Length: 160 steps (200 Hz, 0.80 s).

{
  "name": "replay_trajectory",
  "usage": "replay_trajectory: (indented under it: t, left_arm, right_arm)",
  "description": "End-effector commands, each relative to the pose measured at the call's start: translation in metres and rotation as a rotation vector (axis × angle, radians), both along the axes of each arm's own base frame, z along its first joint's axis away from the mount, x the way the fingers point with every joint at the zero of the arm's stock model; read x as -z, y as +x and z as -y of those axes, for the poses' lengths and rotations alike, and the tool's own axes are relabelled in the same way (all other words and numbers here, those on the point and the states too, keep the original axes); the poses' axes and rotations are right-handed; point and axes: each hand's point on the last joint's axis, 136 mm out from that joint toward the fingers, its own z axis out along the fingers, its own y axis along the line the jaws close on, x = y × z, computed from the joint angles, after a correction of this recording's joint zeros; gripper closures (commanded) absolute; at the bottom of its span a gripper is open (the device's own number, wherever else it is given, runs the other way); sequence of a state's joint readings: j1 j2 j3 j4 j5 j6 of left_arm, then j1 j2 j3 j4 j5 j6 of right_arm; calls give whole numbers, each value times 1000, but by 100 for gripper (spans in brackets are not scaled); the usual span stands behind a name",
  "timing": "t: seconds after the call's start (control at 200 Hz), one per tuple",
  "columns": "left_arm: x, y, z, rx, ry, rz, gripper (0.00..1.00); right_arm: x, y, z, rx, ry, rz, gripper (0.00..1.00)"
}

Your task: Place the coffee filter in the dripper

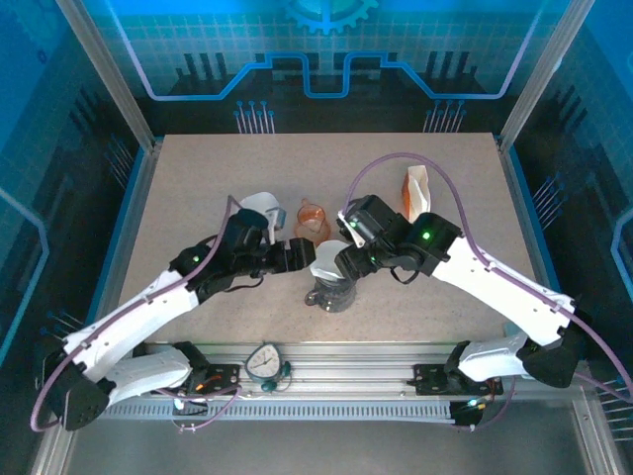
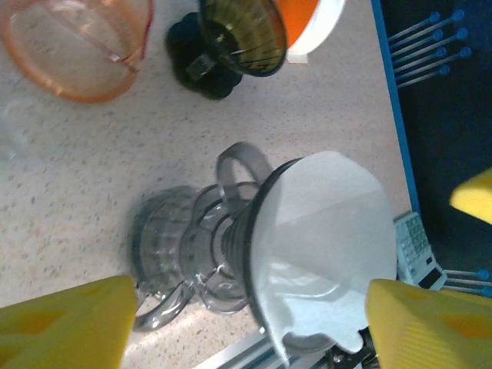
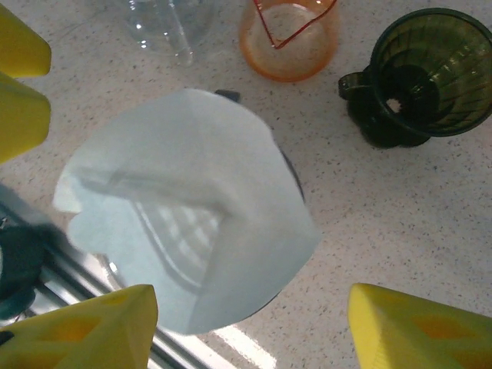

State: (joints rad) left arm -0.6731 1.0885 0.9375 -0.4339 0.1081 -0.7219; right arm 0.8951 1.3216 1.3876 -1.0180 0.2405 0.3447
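Currently the white paper coffee filter (image 3: 192,231) sits opened out in the clear ribbed dripper (image 2: 192,246), toward the front of the speckled table (image 1: 198,188). Left gripper (image 2: 250,292): yellow fingers (image 2: 61,323) spread wide either side of dripper and filter, clamping nothing. Right gripper (image 3: 250,307): fingers apart, filter between them, not pinched. Orange translucent cup (image 3: 288,38) and dark green dripper (image 3: 423,77) stand just behind.

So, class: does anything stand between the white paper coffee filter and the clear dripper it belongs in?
Nothing visible does: the white paper coffee filter already sits in the mouth of the clear dripper.
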Motion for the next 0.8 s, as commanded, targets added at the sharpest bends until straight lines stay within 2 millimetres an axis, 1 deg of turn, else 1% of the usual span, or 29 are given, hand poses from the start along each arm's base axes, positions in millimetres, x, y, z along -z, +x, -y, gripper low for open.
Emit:
replay_trajectory:
  t: [0.0, 0.12, 0.22, 0.34, 0.48, 0.63, 0.675, 0.795]
  left_arm:
    - [-10, 2, 16, 65, -22, 1, 24]
    - [1, 0, 23, 98, 22, -43, 25]
    - [12, -5, 25, 122, 71, -74, 34]
    - [19, -12, 25, 153, 101, -102, 43]
    - [19, -18, 25, 188, 113, -109, 56]
    - [20, -22, 27, 225, 117, -111, 64]
    - [20, -21, 28, 232, 120, -111, 68]
    - [21, -21, 30, 245, 121, -109, 72]
  right_arm:
    - [2, 11, 3, 55, 2, 37, 32]
    - [7, 12, 8, 74, -6, 48, 32]
    - [7, 11, 13, 91, 1, 54, 31]
    - [8, 12, 22, 118, 10, 56, 31]
    - [11, 14, 30, 146, 20, 49, 31]
    - [12, 22, 27, 143, 36, 40, 31]
    - [11, 25, 25, 138, 38, 37, 31]
    - [15, 34, 21, 129, 30, 22, 32]
